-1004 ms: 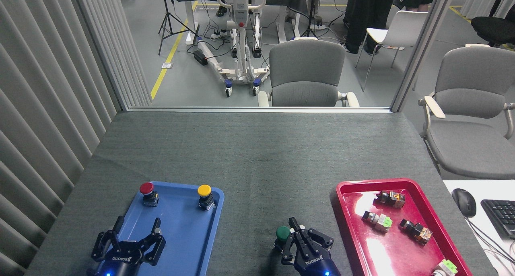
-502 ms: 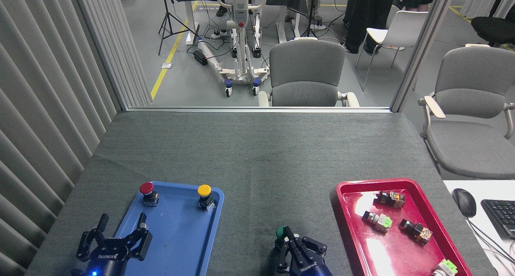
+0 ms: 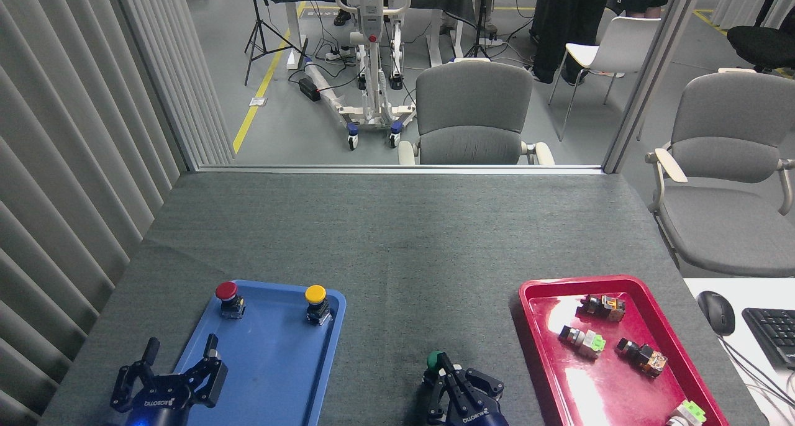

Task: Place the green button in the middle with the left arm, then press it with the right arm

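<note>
The green button [image 3: 436,358] stands upright on the bare grey felt of the middle [image 3: 397,271], between the two trays and near the table's front edge. My right gripper [image 3: 446,372] comes up from the bottom edge with its fingers drawn together, shut. Its tip lies against the near right side of the green cap and hides part of it. I cannot tell whether it touches the cap. My left gripper [image 3: 181,351] is open and empty over the near left edge of the blue tray [image 3: 273,364].
A red-capped button [image 3: 227,291] and a yellow-capped button [image 3: 315,294] stand at the blue tray's far end. The red tray [image 3: 528,326] at the right holds several small switches. A mouse [image 3: 715,311] and a keyboard [image 3: 773,333] lie past the table's right edge.
Both arms have moved a little. The left gripper moved left. The right gripper slid down, its tip still at the green button, which has not moved.
</note>
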Controlling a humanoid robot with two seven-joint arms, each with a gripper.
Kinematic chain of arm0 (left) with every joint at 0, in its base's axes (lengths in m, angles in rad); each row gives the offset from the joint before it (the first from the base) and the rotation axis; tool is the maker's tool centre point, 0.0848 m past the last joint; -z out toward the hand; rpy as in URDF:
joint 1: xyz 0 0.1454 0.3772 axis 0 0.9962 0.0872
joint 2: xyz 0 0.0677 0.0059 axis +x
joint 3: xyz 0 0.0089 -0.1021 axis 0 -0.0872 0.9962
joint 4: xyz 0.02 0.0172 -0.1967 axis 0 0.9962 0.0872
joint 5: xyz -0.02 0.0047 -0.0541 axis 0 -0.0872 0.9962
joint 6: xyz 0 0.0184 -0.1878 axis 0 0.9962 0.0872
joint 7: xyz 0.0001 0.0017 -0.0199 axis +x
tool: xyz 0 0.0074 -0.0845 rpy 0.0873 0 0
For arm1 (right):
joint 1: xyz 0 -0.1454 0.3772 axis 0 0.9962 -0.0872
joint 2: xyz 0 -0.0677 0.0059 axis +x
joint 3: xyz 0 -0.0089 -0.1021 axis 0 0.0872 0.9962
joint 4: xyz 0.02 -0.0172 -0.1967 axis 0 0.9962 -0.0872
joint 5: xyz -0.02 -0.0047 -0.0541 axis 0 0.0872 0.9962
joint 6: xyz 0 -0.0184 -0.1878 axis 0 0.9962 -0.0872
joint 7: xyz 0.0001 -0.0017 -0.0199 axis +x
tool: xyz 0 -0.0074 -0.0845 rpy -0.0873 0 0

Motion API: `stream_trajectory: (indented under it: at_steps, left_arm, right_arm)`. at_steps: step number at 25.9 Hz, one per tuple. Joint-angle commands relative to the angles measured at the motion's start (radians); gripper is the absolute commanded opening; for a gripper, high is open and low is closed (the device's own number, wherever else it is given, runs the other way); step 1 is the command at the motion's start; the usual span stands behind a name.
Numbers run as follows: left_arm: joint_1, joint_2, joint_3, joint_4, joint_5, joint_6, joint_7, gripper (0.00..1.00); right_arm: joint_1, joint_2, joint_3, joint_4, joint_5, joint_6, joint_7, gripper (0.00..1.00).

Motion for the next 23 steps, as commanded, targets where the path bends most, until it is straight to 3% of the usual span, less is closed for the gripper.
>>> stream_trajectory:
  at_steps: [1, 13, 15, 19, 21, 23]
  left_arm:
    - [0.004, -0.001, 0.019, 0.0, 0.002, -0.002, -0.003, 1.0]
    - [0.023, 0.001, 0.082, -0.02, 0.015, -0.002, -0.003, 1.0]
    - [0.013, -0.001, 0.088, -0.02, 0.021, -0.004, -0.003, 1.0]
    - [-0.002, 0.002, 0.086, -0.023, 0.025, -0.008, -0.002, 1.0]
    - [0.007, 0.002, 0.083, -0.044, 0.023, -0.025, -0.002, 1.0]
    - [0.007, 0.001, 0.083, -0.043, 0.023, -0.044, -0.002, 1.0]
  right_arm:
    - [0.0, 0.009, 0.0, -0.018, -0.002, 0.025, 0.0, 0.0]
    - [0.0, 0.015, -0.018, -0.08, -0.006, 0.074, -0.165, 0.04]
    - [0.0, 0.013, -0.032, -0.081, -0.017, 0.1, -0.162, 0.21]
    - [0.035, 0.013, -0.149, -0.115, -0.021, 0.083, -0.165, 0.86]
    - [0.046, 0.012, -0.181, -0.126, -0.023, 0.08, -0.164, 0.97]
    - [0.053, 0.01, -0.198, -0.129, -0.023, 0.088, -0.164, 0.98]
